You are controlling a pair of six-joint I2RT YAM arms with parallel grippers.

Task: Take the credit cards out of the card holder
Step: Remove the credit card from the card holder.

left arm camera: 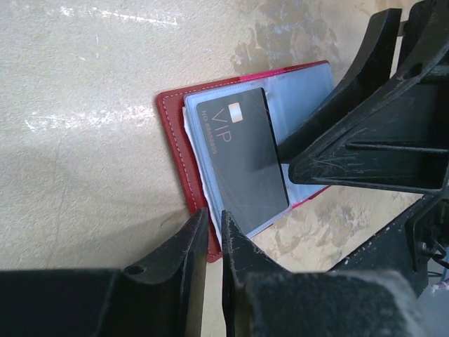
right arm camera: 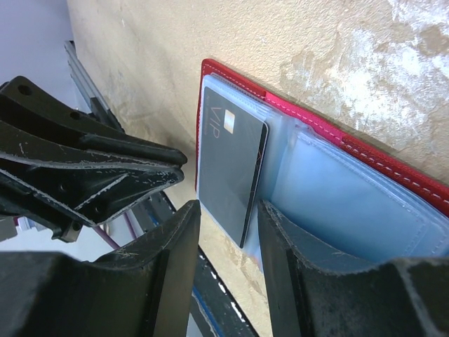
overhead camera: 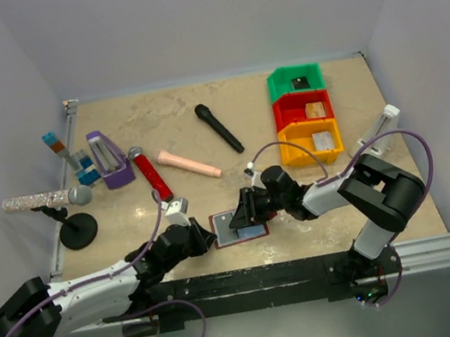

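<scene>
Nearest the arm bases, the left gripper (left arm camera: 215, 219) stands only a narrow slit apart with nothing seen in the slit. Its tips are at the near edge of the card holder (left arm camera: 172, 133), which lies open and flat on the table (overhead camera: 181, 115) between the two arms. A black card (left arm camera: 242, 161) lies on the pale sleeves (right arm camera: 351, 196), seemingly out of its pocket or nearly so. Just beyond, the right gripper (right arm camera: 229, 208) is partly open and clamps nothing; one fingertip sits at the card's edge, on the sleeves.

The risk, as I judge it: the card is thin and lies flat on slick plastic, so a pinch may slip off, or catch a sleeve and drag the whole holder along — more so if that right fingertip lifts.

Farther back stand three bins — the green bin (overhead camera: 277, 89) holds a dark card (overhead camera: 301, 83), the red bin (overhead camera: 282, 112) a tan card (overhead camera: 314, 109), and the yellow bin (overhead camera: 290, 146) a silver-grey card (overhead camera: 322, 141).
</scene>
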